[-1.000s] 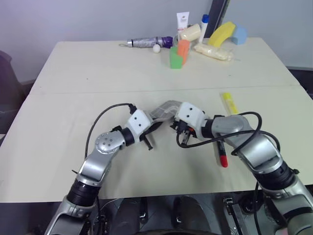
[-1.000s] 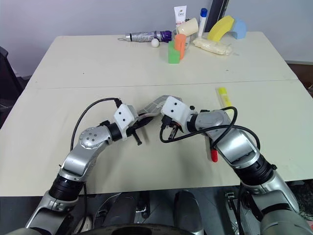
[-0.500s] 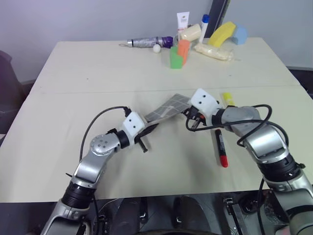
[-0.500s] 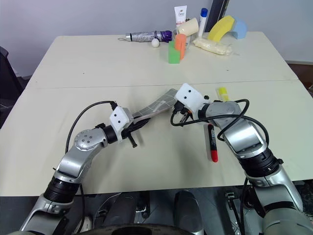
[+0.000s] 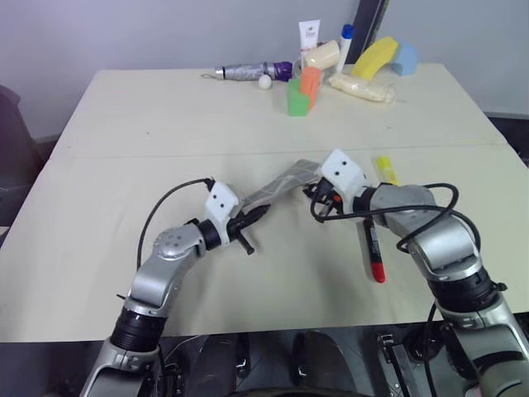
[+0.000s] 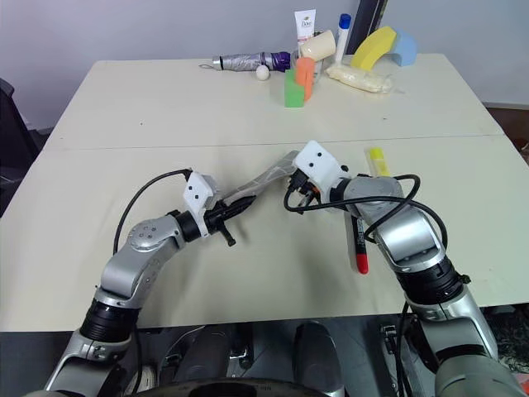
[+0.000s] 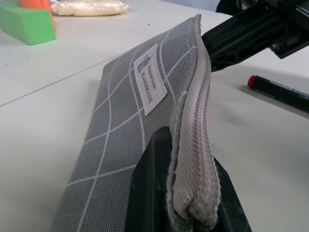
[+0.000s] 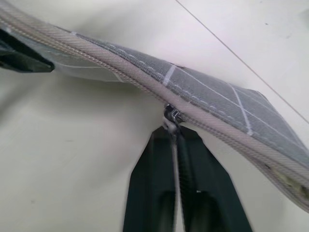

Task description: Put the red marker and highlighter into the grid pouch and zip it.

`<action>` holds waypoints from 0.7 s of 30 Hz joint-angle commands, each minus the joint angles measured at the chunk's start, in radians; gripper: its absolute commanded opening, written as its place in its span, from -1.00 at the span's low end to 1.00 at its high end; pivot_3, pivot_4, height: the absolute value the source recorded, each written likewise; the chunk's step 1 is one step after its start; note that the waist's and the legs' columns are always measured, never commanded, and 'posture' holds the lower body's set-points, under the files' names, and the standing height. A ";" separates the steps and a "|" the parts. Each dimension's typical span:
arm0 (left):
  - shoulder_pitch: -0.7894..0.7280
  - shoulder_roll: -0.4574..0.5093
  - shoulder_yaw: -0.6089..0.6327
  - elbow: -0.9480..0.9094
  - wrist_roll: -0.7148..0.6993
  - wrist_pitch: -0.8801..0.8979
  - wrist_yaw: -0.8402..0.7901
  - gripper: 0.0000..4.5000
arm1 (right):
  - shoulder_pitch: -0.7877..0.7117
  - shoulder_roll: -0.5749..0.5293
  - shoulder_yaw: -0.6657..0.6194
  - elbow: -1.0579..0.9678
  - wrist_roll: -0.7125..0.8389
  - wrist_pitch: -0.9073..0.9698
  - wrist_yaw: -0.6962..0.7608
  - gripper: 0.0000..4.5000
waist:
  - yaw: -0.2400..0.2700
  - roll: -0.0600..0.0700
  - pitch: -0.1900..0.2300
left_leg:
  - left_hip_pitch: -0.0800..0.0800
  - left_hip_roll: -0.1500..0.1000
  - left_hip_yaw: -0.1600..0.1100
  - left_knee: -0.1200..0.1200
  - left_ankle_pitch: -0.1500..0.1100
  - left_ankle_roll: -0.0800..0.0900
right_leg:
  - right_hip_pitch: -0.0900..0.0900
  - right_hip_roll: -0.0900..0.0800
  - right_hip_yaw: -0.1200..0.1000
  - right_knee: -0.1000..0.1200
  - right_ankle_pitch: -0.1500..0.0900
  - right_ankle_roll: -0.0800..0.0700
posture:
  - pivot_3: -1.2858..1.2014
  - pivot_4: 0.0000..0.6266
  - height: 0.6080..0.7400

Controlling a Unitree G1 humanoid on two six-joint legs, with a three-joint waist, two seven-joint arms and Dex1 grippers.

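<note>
The left tool (image 7: 186,203) clamps one end of the pouch (image 5: 277,186); the right tool (image 8: 175,133) pinches its zipper pull (image 8: 171,116). The marker (image 5: 374,248) lies beside the pouch, the highlighter (image 5: 386,171) beyond it.

"HANDMADE" on the grid pouch (image 7: 125,145) label

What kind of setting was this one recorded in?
Probably an indoor lab or test room: a plain cream table against a bare wall, with assorted practice props at its far edge, like foam blocks and a folded umbrella.
</note>
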 commanded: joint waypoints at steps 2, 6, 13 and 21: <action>-0.028 0.020 0.018 -0.017 -0.024 0.010 -0.020 -1.00 | 0.058 -0.102 -0.023 -0.105 -0.027 -0.150 0.061 0.12 | 0.004 0.000 0.000 | 0.000 0.000 0.000 0.000 0.000 0.000 | 0.000 0.000 0.000 0.000 0.000 0.000 | 0.03 -0.52 1.00; -0.037 0.025 0.042 -0.014 -0.083 0.068 -0.039 -1.00 | 0.149 -0.202 -0.069 -0.186 -0.003 -0.262 0.140 0.57 | 0.005 -0.001 0.000 | 0.000 -0.001 0.000 0.000 -0.001 0.001 | 0.000 0.000 0.000 0.000 0.000 0.000 | 0.03 -0.52 1.00; -0.069 0.030 0.077 -0.011 -0.195 0.186 -0.073 -1.00 | 0.178 -0.186 -0.083 -0.186 0.006 -0.286 0.135 0.57 | 0.000 -0.001 0.001 | 0.001 0.001 0.000 0.000 0.000 0.000 | 0.001 0.001 0.000 0.000 0.000 0.000 | 0.03 -0.52 1.00; -0.111 0.083 0.135 0.002 -0.317 0.321 -0.126 -1.00 | 0.267 -0.149 -0.175 -0.081 0.013 -0.344 0.093 0.57 | 0.017 -0.002 0.001 | 0.001 0.001 0.000 0.001 0.001 -0.001 | 0.001 0.002 0.000 0.000 0.000 0.000 | 0.03 -0.52 1.00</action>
